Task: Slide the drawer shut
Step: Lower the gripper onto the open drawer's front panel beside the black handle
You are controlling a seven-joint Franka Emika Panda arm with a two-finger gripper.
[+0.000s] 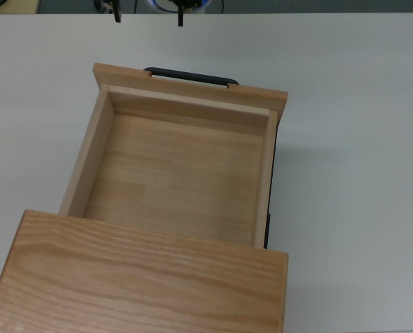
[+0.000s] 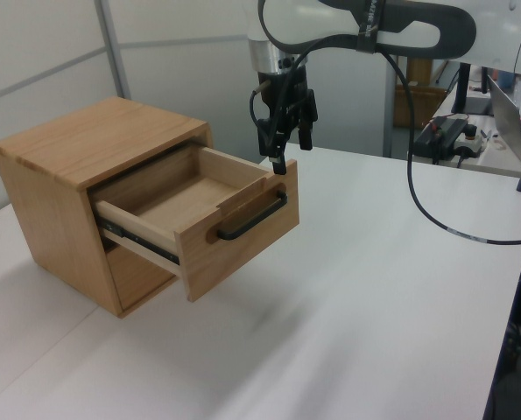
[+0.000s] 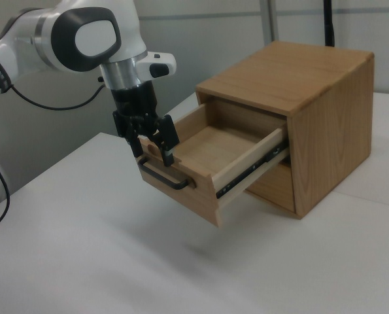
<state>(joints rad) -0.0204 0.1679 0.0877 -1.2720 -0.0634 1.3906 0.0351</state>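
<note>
Oak-coloured drawer [image 2: 216, 219] stands pulled well out of the cabinet [image 2: 76, 140] on the white desk [image 2: 374, 306]. Its travel axis runs from the front panel back into the cabinet. The tool [image 2: 286, 140], fingers apart, hangs just outside the front panel, above the black handle [image 2: 253, 217]. Closing requires a push on the panel toward the cabinet.

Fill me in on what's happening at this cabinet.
A Franka arm is working on closing the drawer of a small wooden cabinet on a white table. The drawer is pulled well out and is empty. The end effector hangs just outside the front panel, above the black bar handle, with its fingers apart and nothing in them. The push has not visibly begun.
</note>
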